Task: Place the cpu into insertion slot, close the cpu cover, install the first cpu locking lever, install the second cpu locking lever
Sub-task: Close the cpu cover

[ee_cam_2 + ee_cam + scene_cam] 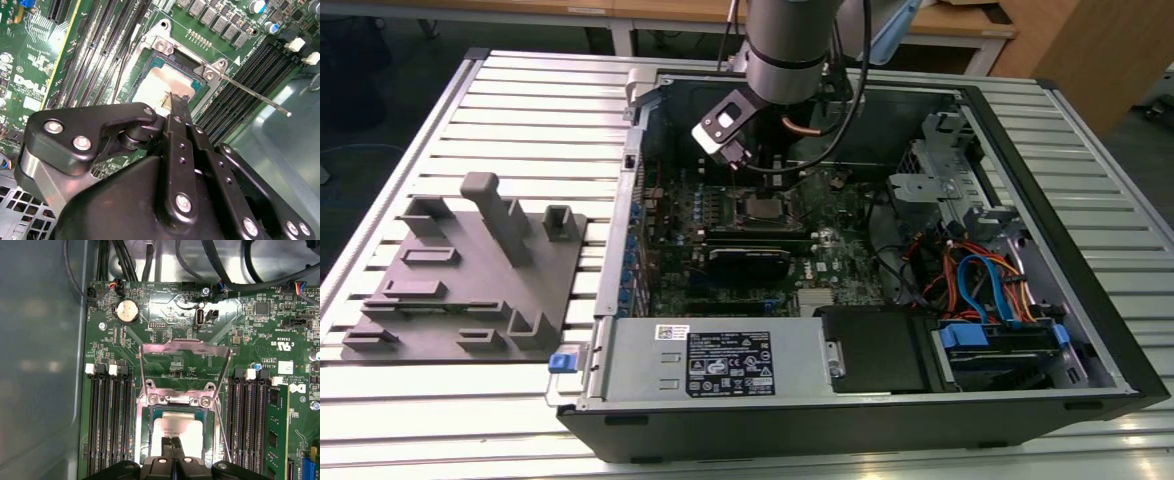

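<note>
In the exterior view the tool (765, 183) hangs inside the computer case (881, 400) on the desk (520, 90), over the insertion slot (761, 208); the chip is too small to judge there. The first wrist view shows the cpu (176, 426) lying in the slot, seemingly seated, with the cpu cover (185, 345) swung back open, so closing and latching remain. The second wrist view shows the tool's fingers pressed together, tips on the cpu's top, and one locking lever (250, 93) standing free.
</note>
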`<move>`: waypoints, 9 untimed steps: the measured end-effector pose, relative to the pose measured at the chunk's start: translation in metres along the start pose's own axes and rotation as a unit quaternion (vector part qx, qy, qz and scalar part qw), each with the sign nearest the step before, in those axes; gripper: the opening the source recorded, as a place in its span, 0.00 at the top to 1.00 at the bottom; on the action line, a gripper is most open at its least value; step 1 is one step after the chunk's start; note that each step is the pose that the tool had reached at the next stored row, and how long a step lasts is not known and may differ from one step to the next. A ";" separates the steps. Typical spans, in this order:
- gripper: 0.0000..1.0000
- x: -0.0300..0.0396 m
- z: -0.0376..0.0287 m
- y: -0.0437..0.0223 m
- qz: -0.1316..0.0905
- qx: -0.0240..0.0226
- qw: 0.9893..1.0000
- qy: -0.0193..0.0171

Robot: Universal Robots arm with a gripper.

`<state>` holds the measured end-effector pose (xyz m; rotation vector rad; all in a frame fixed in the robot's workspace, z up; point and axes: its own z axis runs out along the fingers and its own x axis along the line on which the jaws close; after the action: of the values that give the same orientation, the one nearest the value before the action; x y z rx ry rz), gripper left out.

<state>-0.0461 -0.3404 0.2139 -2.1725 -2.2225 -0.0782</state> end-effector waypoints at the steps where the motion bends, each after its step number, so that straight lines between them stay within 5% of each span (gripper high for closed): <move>1: 0.90 0.0000 -0.0005 0.0000 0.000 0.000 1.000 0.000; 9: 0.90 0.0006 -0.0100 0.0001 0.000 0.000 1.000 -0.002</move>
<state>-0.0461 -0.3404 0.2240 -2.1739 -2.2242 -0.0747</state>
